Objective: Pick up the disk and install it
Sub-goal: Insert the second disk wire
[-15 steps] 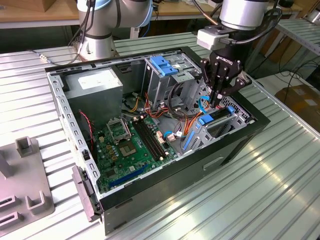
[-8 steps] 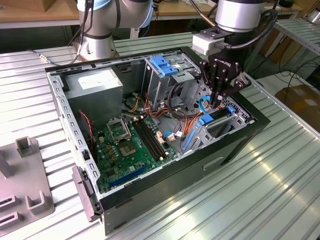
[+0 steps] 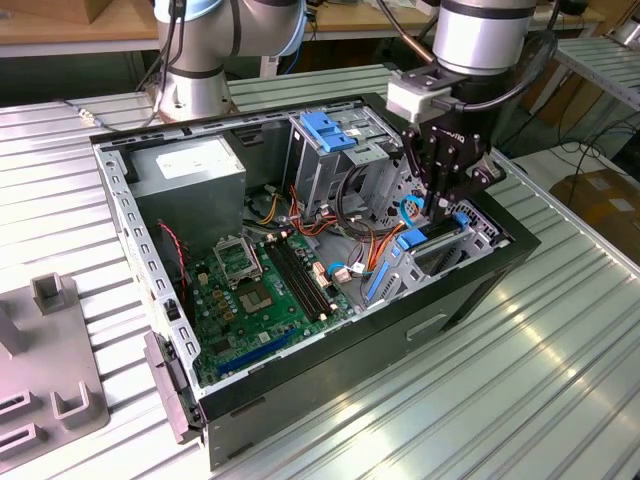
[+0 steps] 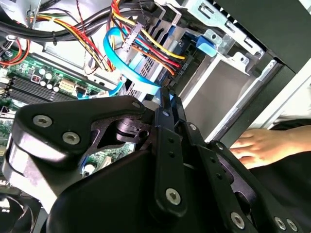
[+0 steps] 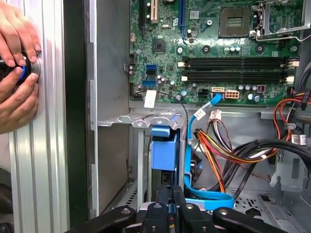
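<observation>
A ribbed aluminium table (image 3: 560, 370) carries an open black computer case (image 3: 470, 290), with wooden benches along the far wall of the room.

The disk (image 5: 164, 150) sits in the drive bay at the exterior view's right side of the case, standing on edge in its slot, directly under the gripper (image 3: 437, 200). In the first wrist view its bright blue carrier rail runs straight away from the black fingertips (image 5: 172, 194), which are drawn together at the disk's near end; whether they actually pinch the rail cannot be told. In the second wrist view the fingers (image 4: 167, 104) meet with no visible gap just beside the blue ribbon cable (image 4: 121, 58) and the bundle of red, yellow and orange wires (image 4: 146, 46). Little of the disk's grey metal face shows; mostly blue plastic.

Beside the bay lies the green motherboard (image 3: 260, 290), and at the far left of the case the grey power supply (image 3: 190, 175). A person's hands (image 5: 17, 68) rest on the table outside the case wall, around a small round object. A grey fixture (image 3: 50, 350) stands on the table at the exterior view's left.
</observation>
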You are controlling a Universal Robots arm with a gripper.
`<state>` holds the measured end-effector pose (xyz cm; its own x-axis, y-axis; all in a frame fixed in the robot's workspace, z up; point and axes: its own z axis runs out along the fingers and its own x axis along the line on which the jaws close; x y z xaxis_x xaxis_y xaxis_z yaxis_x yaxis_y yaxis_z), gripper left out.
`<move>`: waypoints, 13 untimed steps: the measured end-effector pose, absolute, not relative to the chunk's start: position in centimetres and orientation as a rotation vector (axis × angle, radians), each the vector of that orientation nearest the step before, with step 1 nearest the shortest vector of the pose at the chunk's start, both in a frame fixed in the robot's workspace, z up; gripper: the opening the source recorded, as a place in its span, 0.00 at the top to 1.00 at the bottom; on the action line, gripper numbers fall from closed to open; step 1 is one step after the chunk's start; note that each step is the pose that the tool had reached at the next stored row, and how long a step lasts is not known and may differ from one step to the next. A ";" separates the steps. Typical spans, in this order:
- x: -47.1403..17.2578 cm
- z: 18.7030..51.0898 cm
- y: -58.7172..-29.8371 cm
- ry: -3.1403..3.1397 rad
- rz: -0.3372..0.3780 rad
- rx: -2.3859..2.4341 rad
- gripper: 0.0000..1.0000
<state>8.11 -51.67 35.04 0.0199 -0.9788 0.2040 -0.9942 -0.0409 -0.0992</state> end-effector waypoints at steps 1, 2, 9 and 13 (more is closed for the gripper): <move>8.1 35.0 -51.7 -2.127 0.338 2.192 0.84; 8.0 35.0 -51.8 -2.128 0.340 2.193 0.84; 7.6 34.7 -52.2 -2.149 0.362 2.207 0.84; 7.6 34.7 -52.4 -2.162 0.358 2.217 0.84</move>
